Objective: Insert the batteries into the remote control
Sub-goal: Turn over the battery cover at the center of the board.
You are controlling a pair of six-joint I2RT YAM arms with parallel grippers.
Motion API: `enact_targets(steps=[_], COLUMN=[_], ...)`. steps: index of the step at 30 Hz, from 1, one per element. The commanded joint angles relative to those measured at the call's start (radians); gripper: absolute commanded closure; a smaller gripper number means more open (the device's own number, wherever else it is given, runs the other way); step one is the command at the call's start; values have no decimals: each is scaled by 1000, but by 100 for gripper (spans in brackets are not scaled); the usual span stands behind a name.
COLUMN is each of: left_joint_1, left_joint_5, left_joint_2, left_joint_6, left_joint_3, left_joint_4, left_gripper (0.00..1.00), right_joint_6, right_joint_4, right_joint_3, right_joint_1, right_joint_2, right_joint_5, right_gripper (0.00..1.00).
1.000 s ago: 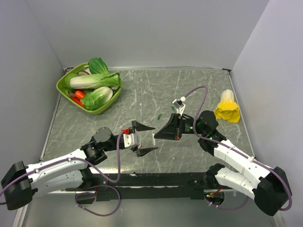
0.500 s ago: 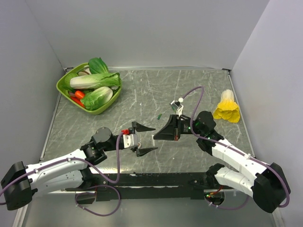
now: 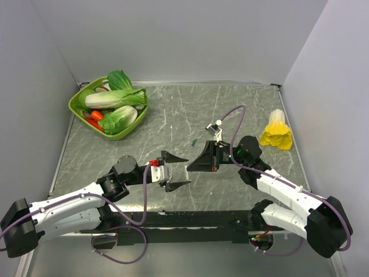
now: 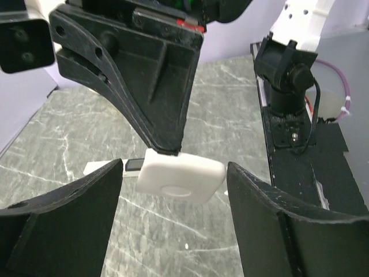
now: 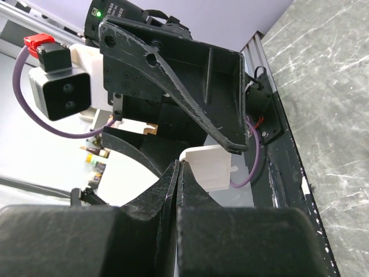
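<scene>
Two white-and-black robot arms, the left arm [image 3: 75,202] and the right arm [image 3: 288,193], meet over the middle of the grey marbled stone bench [image 3: 173,109]. Well apart from the left gripper [image 3: 188,169], out to its left and farther from the bases, we see a lime-green plastic basket [image 3: 115,135] heaped with leafy green-and-white vegetables. Well off to the right of the right gripper [image 5: 179,166] lies a yellow-and-white ruffled leafy piece [image 3: 277,131].

The left gripper's jaws stand wide apart, and the right gripper's tip reaches in between them. The right gripper's fingers are pressed together, pinching one edge of the small white rectangular battery cover [image 4: 180,176]. It hangs tilted just below that tip, with its plain white back and a shallow oval dent facing the left wrist camera. It is well clear of the bench. The battery cover sits between the left gripper's two fingers, touching neither.

Just behind it, a narrow white-and-black bar [image 4: 115,167] lies on the bench. A tiny green piece [image 3: 195,141] lies near the right gripper, on its far side.
</scene>
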Motion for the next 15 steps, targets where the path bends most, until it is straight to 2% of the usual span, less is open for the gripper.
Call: enact_targets(steps=[1, 11, 15], left_joint_1=[-10, -20, -24], left_joint_5=[-3, 5, 2], left_joint_2=[-4, 9, 14], left_joint_6=[38, 40, 41], left_joint_3=[50, 65, 68], left_joint_4=[-16, -13, -23], left_gripper=[25, 33, 47], right_joint_6=[5, 10, 13], right_joint_4=[37, 22, 23], right_joint_3=[14, 10, 8], right_joint_1=[-7, -9, -9], right_joint_2=[-10, 7, 7], right_joint_5=[-13, -7, -6], right_gripper=[100, 100, 100])
